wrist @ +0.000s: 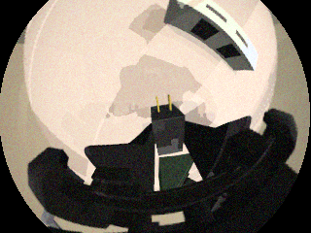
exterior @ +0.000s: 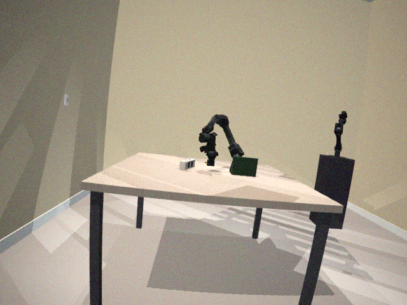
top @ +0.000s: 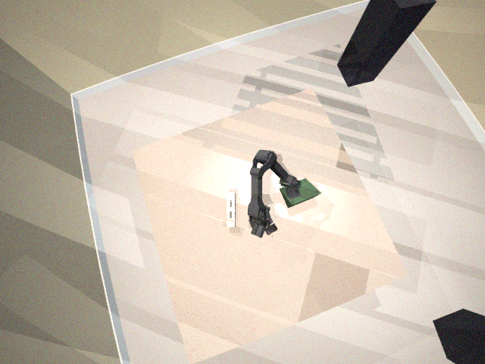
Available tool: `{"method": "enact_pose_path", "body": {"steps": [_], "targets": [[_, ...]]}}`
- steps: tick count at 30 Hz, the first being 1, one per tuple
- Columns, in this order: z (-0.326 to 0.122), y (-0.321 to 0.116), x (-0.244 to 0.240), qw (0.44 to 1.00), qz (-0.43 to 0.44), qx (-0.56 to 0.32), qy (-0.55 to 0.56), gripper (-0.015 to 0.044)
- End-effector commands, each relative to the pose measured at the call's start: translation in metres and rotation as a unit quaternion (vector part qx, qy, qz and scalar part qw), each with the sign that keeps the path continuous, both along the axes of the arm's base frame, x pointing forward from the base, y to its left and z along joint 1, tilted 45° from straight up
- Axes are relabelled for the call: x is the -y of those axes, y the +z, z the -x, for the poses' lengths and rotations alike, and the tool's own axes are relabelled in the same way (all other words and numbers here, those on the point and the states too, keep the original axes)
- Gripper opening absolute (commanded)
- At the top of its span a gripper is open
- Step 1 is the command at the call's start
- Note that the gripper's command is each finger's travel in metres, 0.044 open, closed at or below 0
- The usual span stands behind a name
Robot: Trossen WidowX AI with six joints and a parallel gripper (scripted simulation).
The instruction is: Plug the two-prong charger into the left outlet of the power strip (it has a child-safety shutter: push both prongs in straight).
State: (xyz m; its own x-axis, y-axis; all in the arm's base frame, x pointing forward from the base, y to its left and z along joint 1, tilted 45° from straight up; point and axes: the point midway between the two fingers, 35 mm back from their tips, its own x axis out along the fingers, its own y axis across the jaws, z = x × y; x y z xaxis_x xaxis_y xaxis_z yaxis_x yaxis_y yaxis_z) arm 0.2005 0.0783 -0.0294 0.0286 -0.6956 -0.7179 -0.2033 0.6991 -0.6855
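My gripper (top: 264,230) (exterior: 210,161) is shut on the black charger (wrist: 168,130), which sits between its fingertips. In the wrist view, the charger's two yellow prongs (wrist: 170,103) extend up the image, away from the fingers. In the exterior view, the gripper is above the table. The white power strip (top: 229,207) (exterior: 182,165) (wrist: 229,25) lies to the gripper's left in the top and exterior views and at the upper right in the wrist view. Two dark outlet openings show on its grey side, with narrow slots on top.
A green block (top: 309,192) (exterior: 243,166) (wrist: 173,171) stands at the arm's base, to the right of the gripper in the top and exterior views. The wooden table (exterior: 203,197) carries them. A tall black pedestal (exterior: 335,173) with another dark arm stands beyond the table's right edge.
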Motion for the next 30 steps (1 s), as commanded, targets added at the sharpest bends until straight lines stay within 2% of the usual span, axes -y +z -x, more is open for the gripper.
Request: {"method": "enact_pose_path", "body": {"steps": [1,30], "targets": [[-0.01,0.0,0.003,0.999,-0.006,0.026,-0.019,0.0],[-0.056,-0.001,0.042,0.977,-0.022,0.15,-0.149,0.0]]}}
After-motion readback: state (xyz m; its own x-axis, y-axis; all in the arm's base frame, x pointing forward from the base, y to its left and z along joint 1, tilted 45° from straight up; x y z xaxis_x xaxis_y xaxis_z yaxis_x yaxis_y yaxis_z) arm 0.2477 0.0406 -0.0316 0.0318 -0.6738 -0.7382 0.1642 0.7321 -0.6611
